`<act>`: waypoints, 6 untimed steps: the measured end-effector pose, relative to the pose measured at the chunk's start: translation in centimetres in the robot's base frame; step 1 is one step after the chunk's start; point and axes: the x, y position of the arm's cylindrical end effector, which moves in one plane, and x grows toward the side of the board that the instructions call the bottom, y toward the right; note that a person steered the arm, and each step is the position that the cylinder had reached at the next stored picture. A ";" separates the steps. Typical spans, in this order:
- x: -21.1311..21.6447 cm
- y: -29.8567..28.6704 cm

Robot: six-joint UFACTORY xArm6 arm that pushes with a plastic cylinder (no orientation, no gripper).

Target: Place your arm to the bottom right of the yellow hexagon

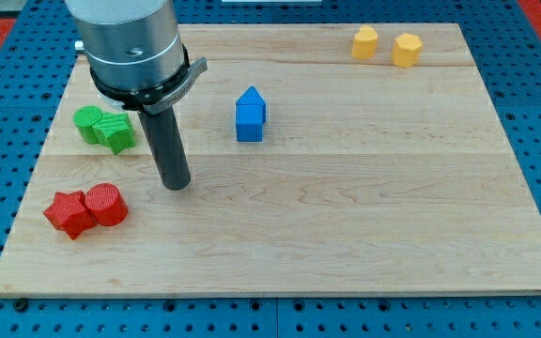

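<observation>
Two yellow blocks sit at the view's top right. The right one (407,50) looks like the yellow hexagon; the left one (365,42) is a taller, rounder yellow block. My tip (176,184) rests on the board at the view's left, far from both yellow blocks, to their lower left. It stands just above and right of the red blocks and touches no block.
A blue cube with a blue triangular block behind it stands at centre left. Two green blocks (104,129) lie at the left, beside the arm. A red star (69,213) and a red cylinder (107,205) sit at the lower left. The wooden board (346,216) lies on a blue surface.
</observation>
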 end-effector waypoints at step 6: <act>-13.2 42.5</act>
